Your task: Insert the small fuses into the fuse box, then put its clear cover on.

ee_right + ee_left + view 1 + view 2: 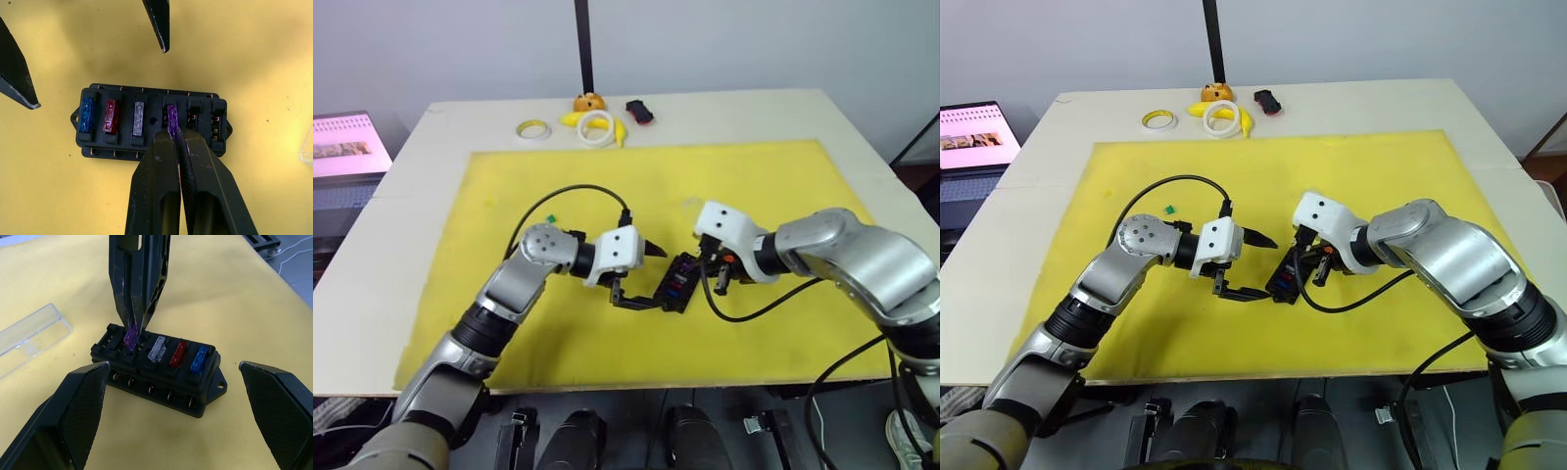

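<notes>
Two arms meet over the yellow mat (754,196) on the worktop (411,176). Left gripper (171,416) waits wide open beside the fuse box (149,125). Right gripper (177,139) pinches the purple fuse (171,120), pushing it into its slot by the grey fuse (139,118).

Both arms were clad in silver-grey metallic shells, with black joint sections between the segments and a rounded silver elbow housing carrying small dark screw heads. Each wrist ended in a blocky white housing. A black cable looped out from each white housing and ran back along its arm. An orange-red marking sat on the right wrist just behind its fingers. The left gripper (639,274) carried two black fingers (73,416) with broad pads covered in a fine dimpled texture. The right gripper (178,147) had two glossy black fingers, wide at the base and tapering to narrow, lightly scuffed tips.
</notes>
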`<state>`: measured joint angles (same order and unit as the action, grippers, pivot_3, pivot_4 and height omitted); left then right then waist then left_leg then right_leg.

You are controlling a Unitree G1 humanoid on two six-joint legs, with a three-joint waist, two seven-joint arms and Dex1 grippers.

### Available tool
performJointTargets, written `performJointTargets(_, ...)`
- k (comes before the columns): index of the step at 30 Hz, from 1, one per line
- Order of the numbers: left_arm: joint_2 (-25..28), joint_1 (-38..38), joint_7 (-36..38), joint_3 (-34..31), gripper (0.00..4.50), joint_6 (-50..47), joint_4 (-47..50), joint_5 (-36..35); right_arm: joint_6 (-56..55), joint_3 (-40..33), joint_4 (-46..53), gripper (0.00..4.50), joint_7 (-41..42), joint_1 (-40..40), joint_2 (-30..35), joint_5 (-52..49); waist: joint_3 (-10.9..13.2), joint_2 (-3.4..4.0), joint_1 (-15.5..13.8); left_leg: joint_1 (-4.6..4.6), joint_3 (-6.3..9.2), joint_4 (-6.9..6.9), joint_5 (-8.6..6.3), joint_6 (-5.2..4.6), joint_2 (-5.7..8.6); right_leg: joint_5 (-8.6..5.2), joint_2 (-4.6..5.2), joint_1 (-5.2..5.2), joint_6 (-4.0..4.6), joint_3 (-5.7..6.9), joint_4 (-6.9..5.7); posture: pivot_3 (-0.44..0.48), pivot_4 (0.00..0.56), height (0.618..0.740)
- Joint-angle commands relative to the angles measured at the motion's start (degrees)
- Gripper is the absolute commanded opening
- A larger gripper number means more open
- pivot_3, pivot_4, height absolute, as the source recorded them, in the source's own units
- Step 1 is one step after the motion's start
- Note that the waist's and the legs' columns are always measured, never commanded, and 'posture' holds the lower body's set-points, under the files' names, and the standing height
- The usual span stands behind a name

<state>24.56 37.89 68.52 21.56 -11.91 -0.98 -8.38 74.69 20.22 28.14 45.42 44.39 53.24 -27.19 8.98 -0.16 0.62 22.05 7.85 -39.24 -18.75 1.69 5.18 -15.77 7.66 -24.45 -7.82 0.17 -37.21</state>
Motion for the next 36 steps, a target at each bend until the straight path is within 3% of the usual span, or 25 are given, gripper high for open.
performJointTargets(1,0.02,0.58,0.01,-0.35,4.5,1.11,0.56,0.06,0.8,-2.7,2.29,0.92,-0.15,-0.33,0.18,-0.97,0.0,0.0,-0.01,0.0,0.01,0.0,0.0,0.0,0.0,0.0,0.0,0.0,0.0,0.0,0.0,0.0,0.15,0.74)
performJointTargets(6,0.07,0.95,0.2,-0.59,4.5,1.47,-0.28,0.18,0.92,-6.69,4.26,3.25,-0.65,-1.21,0.68,-1.87,0.0,0.0,0.01,0.01,0.0,0.0,0.0,0.0,0.0,0.0,0.0,-0.01,0.0,0.0,0.0,0.0,0.15,0.74)
performJointTargets(11,0.1,1.17,0.44,-0.84,4.5,1.42,-0.42,-0.12,-2.31,-13.5,6.34,3.25,-0.56,-5.46,0.61,-3.18,0.0,0.0,-0.14,0.02,0.0,0.0,0.0,0.0,0.01,0.0,0.01,-0.01,0.0,0.0,0.0,0.0,0.15,0.74)
performJointTargets(19,0.07,1.28,1.28,-1.23,4.5,1.34,-0.64,-0.93,-17.86,-22.23,4.02,3.25,-2.77,-19.81,-6.74,-2.65,0.0,-0.01,0.08,0.01,-0.01,0.01,0.0,0.0,0.01,0.0,-0.01,-0.01,-0.01,0.01,-0.01,0.0,0.15,0.74)
performJointTargets(22,0.12,1.48,1.57,-1.45,4.5,1.15,-0.77,-0.95,-20.4,-21.78,2.59,2.41,-2.99,-21.17,-7.56,-1.82,-0.01,0.01,0.12,0.0,-0.02,0.01,0.0,0.0,0.01,0.0,-0.01,-0.01,-0.01,0.0,-0.02,0.0,0.15,0.74)
performJointTargets(23,0.17,1.48,1.64,-1.5,4.5,1.1,-0.72,-0.96,-21.24,-21.21,2.44,1.94,-2.89,-21.73,-7.44,-1.42,-0.01,0.01,0.12,-0.01,-0.02,0.01,0.0,0.0,0.01,0.0,-0.02,-0.01,-0.01,0.0,-0.03,0.0,0.15,0.74)
performJointTargets(36,0.61,1.22,1.75,-1.48,4.5,0.56,-0.03,-0.93,-25.81,-18.56,0.1,1.94,-3.24,-24.44,-7.85,0.33,-0.01,0.01,0.05,-0.01,-0.01,0.0,0.0,0.0,0.02,0.0,-0.01,0.0,-0.01,0.01,-0.02,0.0,0.15,0.74)
